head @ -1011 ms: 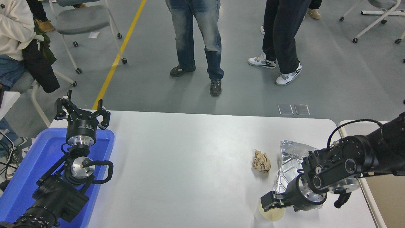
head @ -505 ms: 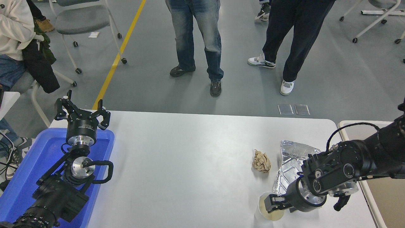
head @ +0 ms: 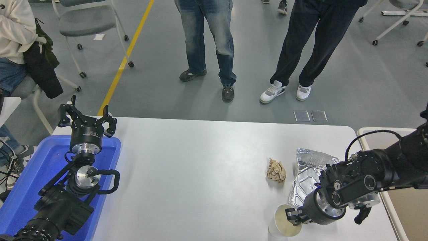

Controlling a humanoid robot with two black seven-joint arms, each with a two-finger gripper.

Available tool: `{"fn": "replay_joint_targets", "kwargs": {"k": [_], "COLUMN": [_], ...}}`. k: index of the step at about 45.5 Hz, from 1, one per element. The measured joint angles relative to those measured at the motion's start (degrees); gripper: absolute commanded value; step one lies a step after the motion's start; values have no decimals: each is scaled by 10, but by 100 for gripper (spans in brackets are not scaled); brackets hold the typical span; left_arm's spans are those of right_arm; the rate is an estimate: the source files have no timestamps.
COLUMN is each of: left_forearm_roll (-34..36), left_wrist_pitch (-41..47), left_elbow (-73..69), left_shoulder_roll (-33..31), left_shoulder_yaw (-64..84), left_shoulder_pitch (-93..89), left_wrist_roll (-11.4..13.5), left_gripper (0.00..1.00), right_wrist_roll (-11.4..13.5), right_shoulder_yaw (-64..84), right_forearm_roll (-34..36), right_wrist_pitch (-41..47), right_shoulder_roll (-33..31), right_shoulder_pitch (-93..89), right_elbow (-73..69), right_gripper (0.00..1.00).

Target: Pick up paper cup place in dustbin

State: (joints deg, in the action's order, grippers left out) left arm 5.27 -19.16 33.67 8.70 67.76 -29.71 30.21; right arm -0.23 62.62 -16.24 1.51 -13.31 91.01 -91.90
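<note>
Clearly, in the head view, the paper cup [head: 285, 222] sits at the table's [head: 200, 174] near edge, on the robot's side of the silver foil tray [head: 306, 172], its cream inside turned up toward the camera. The right gripper [head: 291, 216] has reached it from the right — one dark finger appears to sit over the rim on the cup's right side, but how wide the jaws stand, and whether they have pinched the wall at all, I cannot tell from this angle. The cup looks tipped, its mouth leaning toward the gripper.

The dustbin [head: 362, 131] stands off the table's right end, beyond the foil tray from the cup; only its pale rim and a strip of its inside show past the right arm. A tan wad of paper [head: 276, 170] lies just left of the foil tray, clear of the cup.

The left gripper [head: 87, 117] is parked with its fingers spread, holding nothing, above the far end of the blue tray [head: 30, 174], well apart from the cup.

Risks, as I judge them: a thin paper wall may buckle under a rim pinch and slip free — and with the cup this close to the table's near edge, a nudge could push it off. The swing toward the dustbin passes over the foil tray, which the arm could snag.
</note>
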Motion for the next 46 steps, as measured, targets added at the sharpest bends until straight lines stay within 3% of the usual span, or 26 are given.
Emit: {"fn": "replay_joint_targets", "kwargs": {"k": [12, 28, 46], "left_forearm_roll": [0, 0, 0], "left_wrist_pitch": [0, 0, 0], "left_elbow": [0, 0, 0], "left_shoulder_roll": [0, 0, 0], "left_shoulder_yaw": [0, 0, 0], "left_shoulder_pitch": [0, 0, 0], "left_wrist_roll": [0, 0, 0], "left_gripper": [99, 99, 99], "right_wrist_roll": [0, -2, -1], "right_shoulder_yaw": [8, 40, 65], "right_forearm_roll": [2, 3, 2], "right_wrist_pitch": [43, 238, 393], "right_shoulder_roll": [-36, -111, -137], "right_shoulder_pitch": [77, 301, 489], "right_elbow": [-31, -50, -53], "right_gripper": [0, 0, 0]}}
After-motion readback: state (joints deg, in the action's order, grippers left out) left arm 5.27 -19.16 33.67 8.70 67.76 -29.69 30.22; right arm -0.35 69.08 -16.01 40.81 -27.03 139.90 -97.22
